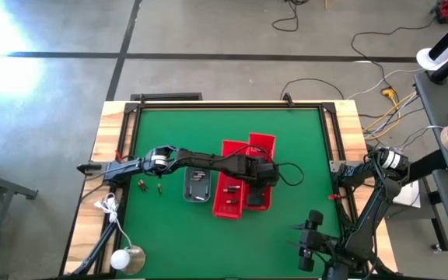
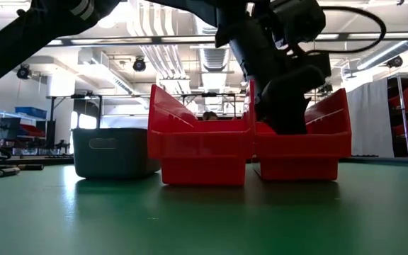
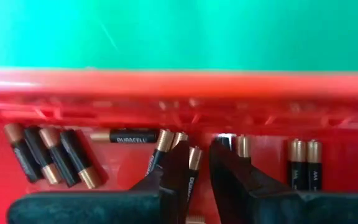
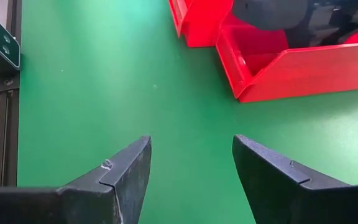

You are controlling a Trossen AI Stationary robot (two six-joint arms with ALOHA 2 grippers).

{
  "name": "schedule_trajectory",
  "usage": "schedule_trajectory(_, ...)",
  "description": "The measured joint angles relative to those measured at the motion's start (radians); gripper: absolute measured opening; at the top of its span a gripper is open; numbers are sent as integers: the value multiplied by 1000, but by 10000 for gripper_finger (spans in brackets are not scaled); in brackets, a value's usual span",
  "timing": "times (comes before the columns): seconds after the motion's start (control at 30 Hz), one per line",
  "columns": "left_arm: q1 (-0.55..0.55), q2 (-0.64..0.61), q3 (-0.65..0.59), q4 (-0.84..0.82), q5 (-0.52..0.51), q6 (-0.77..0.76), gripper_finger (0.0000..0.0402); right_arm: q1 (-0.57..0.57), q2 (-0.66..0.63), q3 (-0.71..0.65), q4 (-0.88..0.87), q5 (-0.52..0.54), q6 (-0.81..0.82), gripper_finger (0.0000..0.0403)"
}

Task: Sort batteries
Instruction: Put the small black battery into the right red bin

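Note:
Two red bins stand side by side mid-table, one (image 1: 229, 194) nearer the left, the other (image 1: 260, 149) to its right. My left gripper (image 1: 261, 180) reaches down into the right bin (image 2: 310, 142), open by a narrow gap (image 3: 199, 152). One battery (image 3: 193, 167) lies in that gap on the bin floor. More batteries (image 3: 48, 155) (image 3: 306, 163) lie on the same floor. Loose batteries (image 1: 141, 184) (image 1: 159, 187) lie on the green mat at the left. My right gripper (image 4: 191, 149) hovers open over bare mat near the table's right front (image 1: 313, 227). My left gripper points steeply down into the right bin with the battery's copper-topped end (image 3: 194, 157) between its fingers, close against one finger (image 3: 176, 177). A strip of red floor shows between the battery and the other finger (image 3: 229, 177). Whether either finger touches it I cannot tell.
A small grey tray (image 1: 197, 187) (image 2: 112, 152) stands left of the bins with a few items in it. The left bin (image 2: 197, 142) holds some batteries (image 1: 230, 189). Open green mat lies near the front edge and at the far side.

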Motion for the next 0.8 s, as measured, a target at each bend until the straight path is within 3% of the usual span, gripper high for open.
schedule_trajectory(0.23, -32, -17, 144, -112, 0, 39, 43, 0, 0, 22, 0, 0, 1, 219)
schedule_trajectory(0.43, -80, -190, 27, -103, -39, 46, 43, 0, -1, 39, -2, 0, -6, 219)
schedule_trajectory(0.6, -98, -392, -222, -40, -139, 0, 43, 0, -1, 38, -1, 0, -14, 219)
schedule_trajectory(0.8, -101, -719, -743, 165, -314, -232, 43, 0, -1, 34, -1, 1, -36, 219)
